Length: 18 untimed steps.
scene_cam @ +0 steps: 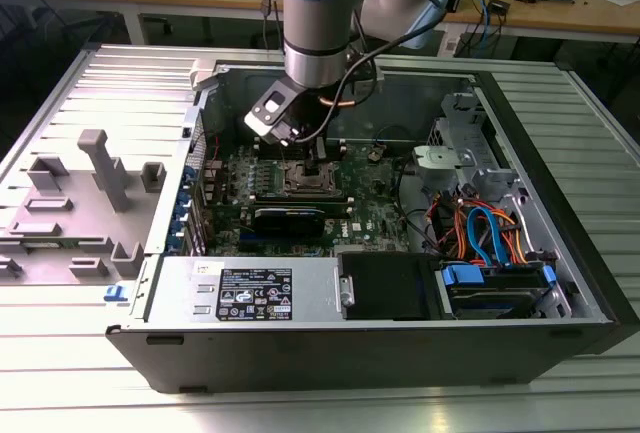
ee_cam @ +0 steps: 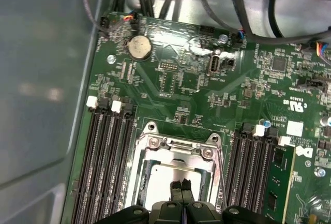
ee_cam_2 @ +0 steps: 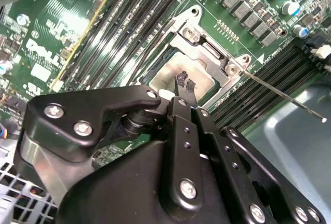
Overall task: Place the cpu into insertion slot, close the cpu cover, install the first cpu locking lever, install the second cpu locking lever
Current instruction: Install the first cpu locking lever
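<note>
Workbench first: a ribbed metal table [scene_cam: 600, 153] with an open computer case [scene_cam: 400, 353] lying on it, and a grey moulded fixture tray [scene_cam: 100, 183] just off the case on the exterior view's left. The robot arm [scene_cam: 318, 13] comes down from above into the middle of the case, right over the green motherboard [scene_cam: 375, 208]. A power supply [scene_cam: 260, 288] sits along the near wall, with a tangle of orange and blue cables [scene_cam: 480, 228] toward the exterior view's right. On the board, long black memory slots [ee_cam: 106, 157] flank the insertion slot [scene_cam: 305, 181] on both sides. In both wrist views the cpu cover [ee_cam: 181, 149] looks to be lying down flat as a silvery frame, and the cpu [ee_cam: 163, 177] sits inside the slot with its dull metal top showing through the cover's window. One thin locking lever [ee_cam_2: 282, 92] sticks out sideways from the socket corner, angled away over the memory slots and not tucked in. The gripper [ee_cam: 181, 187] hangs right above the cpu, jaws pressed together with nothing pinched between them, and the fingertips [ee_cam_2: 181, 76] are very near the chip's top; can't tell if they actually touch it. A round coin battery [ee_cam: 139, 47] sits further up the board, well apart from the socket.
</note>
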Each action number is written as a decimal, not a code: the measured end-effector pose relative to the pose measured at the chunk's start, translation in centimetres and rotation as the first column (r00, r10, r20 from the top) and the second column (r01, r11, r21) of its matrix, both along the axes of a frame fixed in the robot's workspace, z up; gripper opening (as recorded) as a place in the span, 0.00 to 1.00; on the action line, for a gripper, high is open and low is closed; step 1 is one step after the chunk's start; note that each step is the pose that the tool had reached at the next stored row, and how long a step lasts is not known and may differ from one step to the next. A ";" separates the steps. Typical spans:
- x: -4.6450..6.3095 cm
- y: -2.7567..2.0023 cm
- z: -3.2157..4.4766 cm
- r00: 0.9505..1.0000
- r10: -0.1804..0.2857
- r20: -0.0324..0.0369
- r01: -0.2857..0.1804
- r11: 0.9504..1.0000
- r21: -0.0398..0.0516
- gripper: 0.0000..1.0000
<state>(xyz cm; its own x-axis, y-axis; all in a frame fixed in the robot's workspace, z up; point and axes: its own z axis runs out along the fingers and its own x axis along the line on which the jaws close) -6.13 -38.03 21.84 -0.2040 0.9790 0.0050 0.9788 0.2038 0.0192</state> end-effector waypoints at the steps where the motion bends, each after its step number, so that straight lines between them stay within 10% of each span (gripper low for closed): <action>1: 0.0 0.00 0.03 1.000 0.007 0.000 -0.007 1.000 0.000 0.11; 18: -0.1 0.00 2.07 0.998 0.063 0.000 -0.063 0.998 0.000 0.11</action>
